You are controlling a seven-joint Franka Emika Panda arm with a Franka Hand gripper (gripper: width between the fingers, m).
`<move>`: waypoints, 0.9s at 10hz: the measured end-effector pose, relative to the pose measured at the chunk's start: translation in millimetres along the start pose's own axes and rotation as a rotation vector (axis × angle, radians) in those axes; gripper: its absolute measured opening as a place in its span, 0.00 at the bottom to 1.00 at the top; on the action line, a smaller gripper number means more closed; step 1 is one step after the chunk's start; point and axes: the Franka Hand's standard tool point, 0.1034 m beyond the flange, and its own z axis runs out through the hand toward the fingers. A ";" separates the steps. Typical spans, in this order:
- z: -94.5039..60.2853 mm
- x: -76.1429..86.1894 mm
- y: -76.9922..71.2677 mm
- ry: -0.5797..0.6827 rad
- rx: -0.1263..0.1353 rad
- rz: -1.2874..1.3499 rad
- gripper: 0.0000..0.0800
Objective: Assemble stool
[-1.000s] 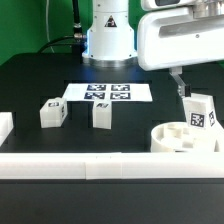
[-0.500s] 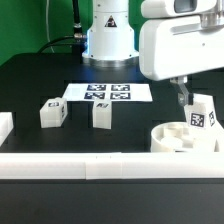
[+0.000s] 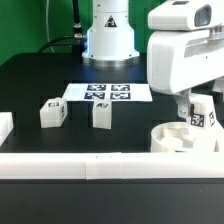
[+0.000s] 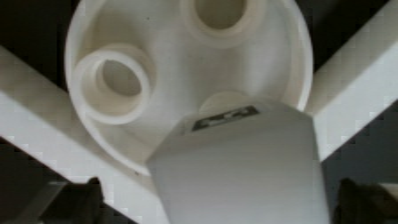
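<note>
The round white seat [image 3: 172,140] lies at the exterior view's right, sockets up. One tagged white leg [image 3: 205,114] stands upright on it. My gripper [image 3: 193,106] has come down over this leg, with one grey finger beside it on the left. In the wrist view the leg [image 4: 240,160] fills the space between my fingers, above the seat [image 4: 169,60] and its round sockets. A small gap shows on each side of the leg, so the gripper [image 4: 222,205] looks open around it. Two more tagged legs [image 3: 52,112] [image 3: 102,113] lie on the black table.
The marker board [image 3: 105,93] lies flat in front of the robot base [image 3: 108,35]. A long white rail [image 3: 90,166] runs along the front edge. A white block [image 3: 4,126] sits at the exterior view's left edge.
My gripper has moved down and a little right over the upright leg. The leg and the seat have stayed in place.
</note>
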 end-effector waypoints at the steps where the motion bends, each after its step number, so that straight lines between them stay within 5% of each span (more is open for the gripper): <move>1: 0.9 -0.8 -0.1 -0.002 0.001 0.000 0.75; 2: 1.1 -1.1 -0.1 -0.002 0.000 0.001 0.75; 3: 1.7 -1.7 -0.3 -0.002 0.000 0.001 0.53; 4: 2.2 -2.1 -0.3 -0.003 0.000 0.003 0.53; 5: 2.3 -2.3 0.0 -0.003 0.000 0.023 0.42; 9: 2.7 -2.6 0.1 -0.003 0.001 0.236 0.42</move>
